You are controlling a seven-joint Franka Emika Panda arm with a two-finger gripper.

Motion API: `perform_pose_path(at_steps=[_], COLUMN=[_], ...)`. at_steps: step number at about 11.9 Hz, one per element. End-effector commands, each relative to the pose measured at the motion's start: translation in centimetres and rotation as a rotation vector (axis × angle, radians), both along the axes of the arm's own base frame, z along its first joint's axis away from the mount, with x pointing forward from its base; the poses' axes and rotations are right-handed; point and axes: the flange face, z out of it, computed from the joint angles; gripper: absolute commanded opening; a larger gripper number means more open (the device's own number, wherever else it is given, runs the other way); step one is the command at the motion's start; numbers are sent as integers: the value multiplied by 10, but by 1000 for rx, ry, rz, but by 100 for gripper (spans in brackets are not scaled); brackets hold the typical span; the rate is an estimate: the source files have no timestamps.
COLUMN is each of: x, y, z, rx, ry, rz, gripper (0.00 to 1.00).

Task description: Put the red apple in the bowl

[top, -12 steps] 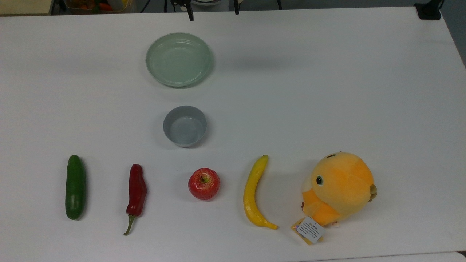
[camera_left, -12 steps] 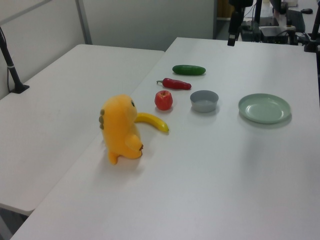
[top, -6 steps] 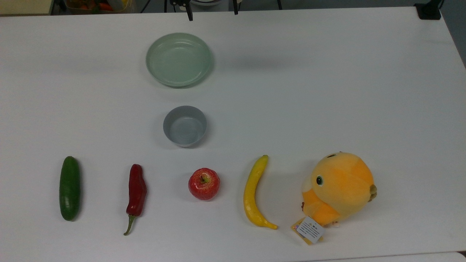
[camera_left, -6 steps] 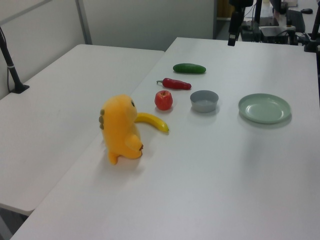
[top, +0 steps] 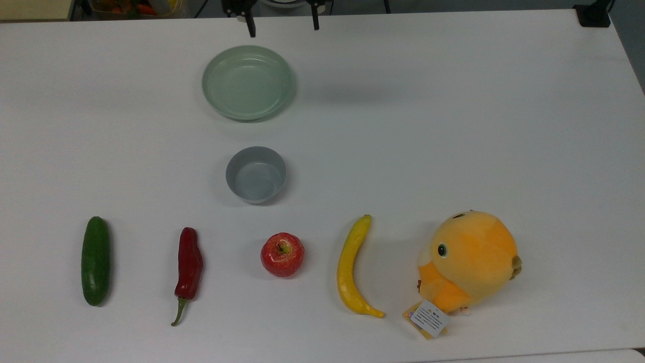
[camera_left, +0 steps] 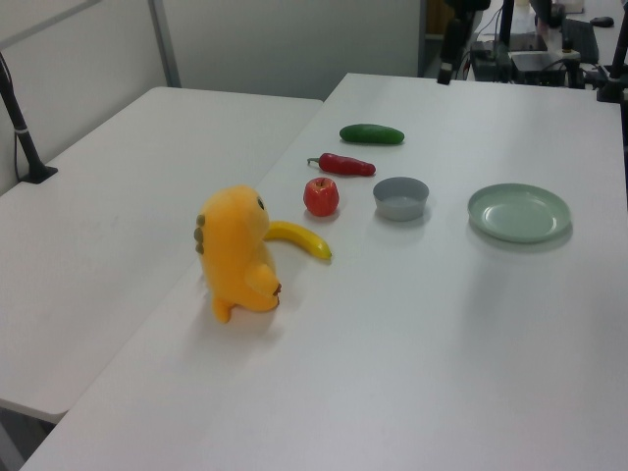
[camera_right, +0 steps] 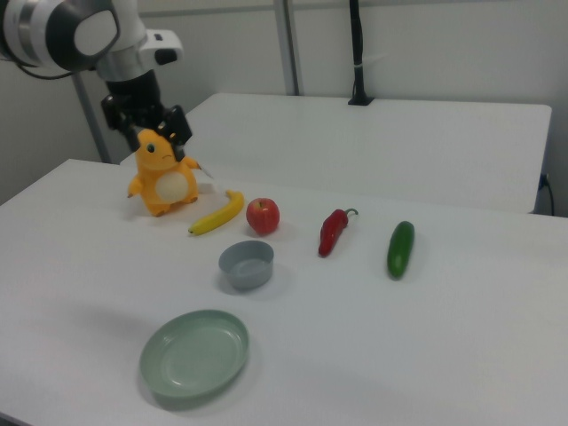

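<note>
Top view has the gripper (top: 282,22) at the far edge of the white table (top: 453,126), up past the pale green dish (top: 247,82), with its two fingers (top: 250,26) spread wide and nothing between them. The dish lies between the gripper and the bowl (top: 256,174), with bare table all around the bowl. The red apple (top: 282,254) sits on the table just in front of the bowl, not touching it. It is round, shiny and red, with a little brown stem in a yellow dip. Near the apple lie one chili pepper (top: 189,267), one cucumber (top: 95,260), one banana (top: 351,267) and one orange plush toy (top: 468,262), all in a row.
</note>
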Motion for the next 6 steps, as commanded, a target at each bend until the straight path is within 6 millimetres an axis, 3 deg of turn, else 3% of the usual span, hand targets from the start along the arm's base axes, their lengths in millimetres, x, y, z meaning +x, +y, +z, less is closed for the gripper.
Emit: perform_pose_path(at_steps=[1, 4, 6], x=[43, 92, 116], y=[-24, -32, -26], z=[25, 16, -7], rx=[-18, -31, -33], ry=[-148, -278, -344], rz=[-31, -69, -73], gripper=[100, 100, 100])
